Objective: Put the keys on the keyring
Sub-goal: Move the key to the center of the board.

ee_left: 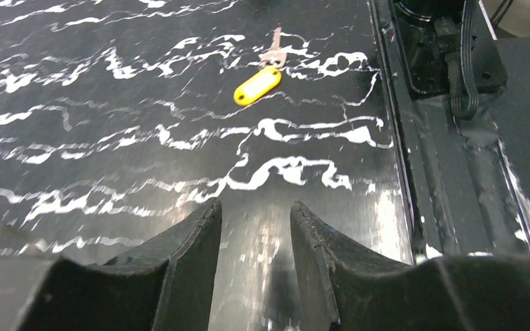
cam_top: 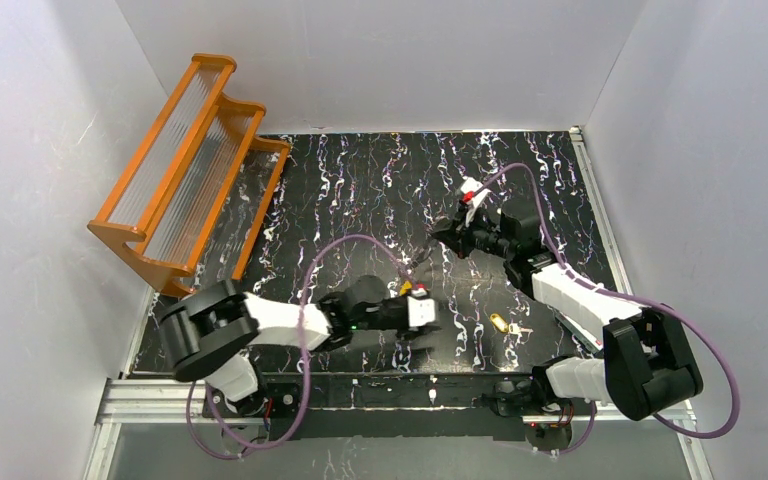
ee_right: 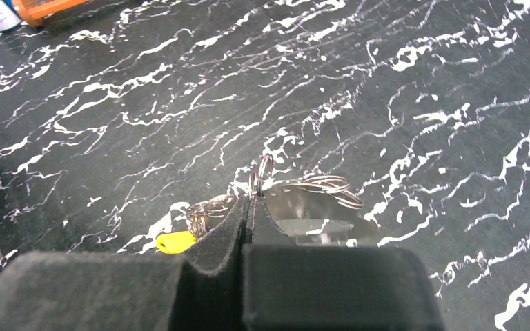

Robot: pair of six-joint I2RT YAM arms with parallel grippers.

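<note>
Keyring (ee_right: 321, 183): we see thin grey metal loops at the tip of the right arm's tool, above the black marbled mat (cam_top: 360, 180). One small loop stands up just over the fingertips, and the other loops spread out to one side.

Right gripper (ee_right: 250, 207): its two fingers are pressed together with no gap between them — they pinch the keyring at the small upright loop.

First key (ee_right: 174, 241): we see only its yellow head, just beside the keyring, on the side opposite to the spread loops and next to a small bunch of coils. The blade is hidden behind the finger. We cannot tell whether this key is threaded on the keyring.

Second key (ee_left: 257, 85): it lies flat on the mat, well apart from the keyring, on the side of the arm bases in the top view. Its yellow head has a pale window, and the short blade points away from the left wrist camera. Nothing touches it.

Left gripper (ee_left: 255, 207): its fingers are spread and only bare mat shows between them — it holds nothing. In the top view it is apart from the keyring, on the near left side of it.

Orange rack (cam_top: 185, 165): it is well apart from the keyring, at the left edge of the mat.
</note>
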